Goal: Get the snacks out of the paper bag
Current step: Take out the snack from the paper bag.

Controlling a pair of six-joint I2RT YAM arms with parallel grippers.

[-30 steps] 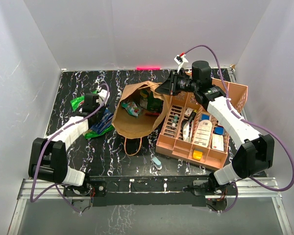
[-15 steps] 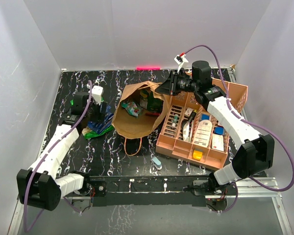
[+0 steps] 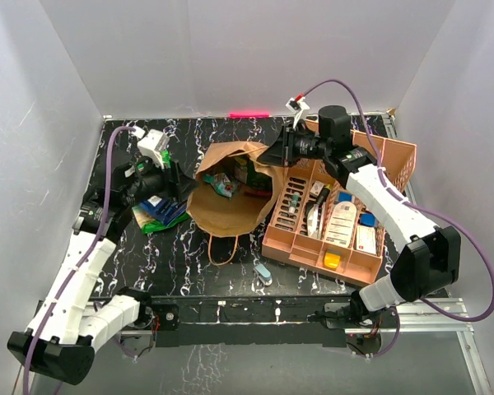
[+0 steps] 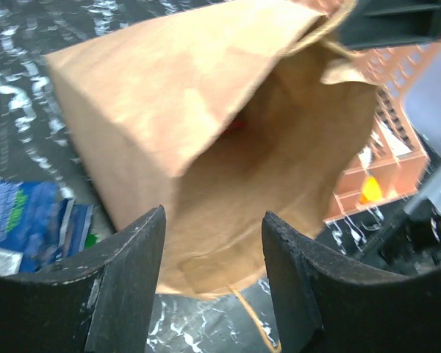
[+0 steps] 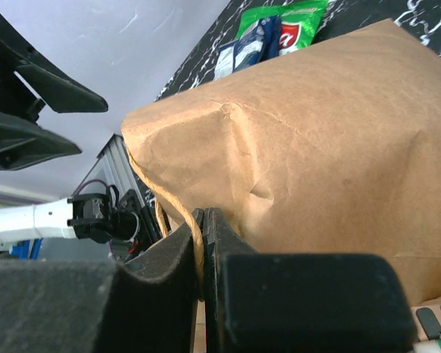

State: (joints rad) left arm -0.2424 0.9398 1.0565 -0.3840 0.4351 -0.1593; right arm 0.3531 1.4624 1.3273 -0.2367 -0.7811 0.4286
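Your right gripper (image 5: 204, 224) is clamped on the far-right rim of the paper bag (image 3: 230, 210). Your left gripper (image 4: 213, 220) faces its mouth, fingers apart. The snacks (image 3: 223, 183) inside look light, crinkly and slippery (foil, I judge), so pinch a sealed edge.

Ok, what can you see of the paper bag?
The paper bag is creased brown kraft, resting on the table beside the orange tray, mouth gaping, snacks showing inside. One twisted handle trails on the table nearside. The right gripper is shut on its far rim; the left gripper hovers open, apart.
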